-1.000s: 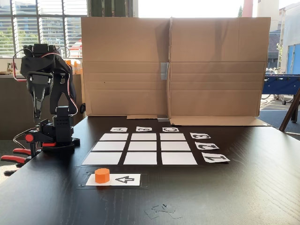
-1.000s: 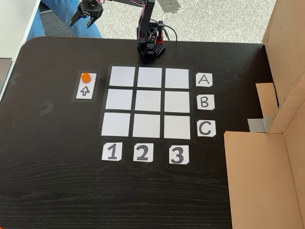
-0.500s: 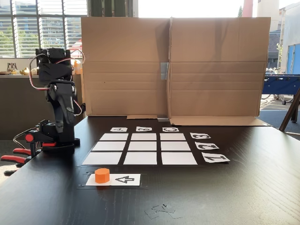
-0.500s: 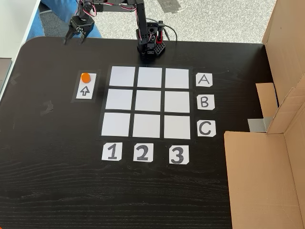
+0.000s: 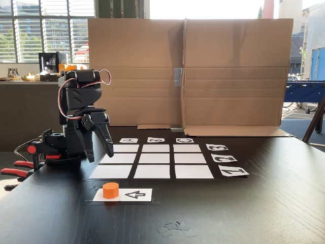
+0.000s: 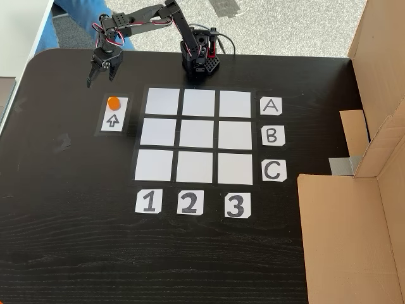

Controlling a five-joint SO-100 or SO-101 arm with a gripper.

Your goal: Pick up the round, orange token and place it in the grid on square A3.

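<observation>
The orange token (image 5: 110, 190) (image 6: 113, 102) stands on one end of a white card with a black arrow (image 5: 134, 194) (image 6: 114, 119), beside the grid (image 5: 152, 159) (image 6: 199, 134). Square A3 (image 5: 123, 148) (image 6: 235, 103) is bare white, the corner cell closest to the arm's base (image 5: 61, 147) (image 6: 199, 60). My gripper (image 5: 100, 156) (image 6: 100, 81) hangs open, fingers pointing down, above the table a short way from the token on the side away from the arrow. Nothing is between its fingers.
A tall cardboard screen (image 5: 228, 76) (image 6: 354, 221) stands along the table's far side in the low fixed view. Red clamps (image 5: 18, 170) hold the base at the table edge. Letter tags (image 6: 271, 136) and number tags (image 6: 188, 202) border the grid.
The arm has swung out from its raised, folded pose and come down toward the token's end of the card. The gripper has stayed open; the token has not moved.
</observation>
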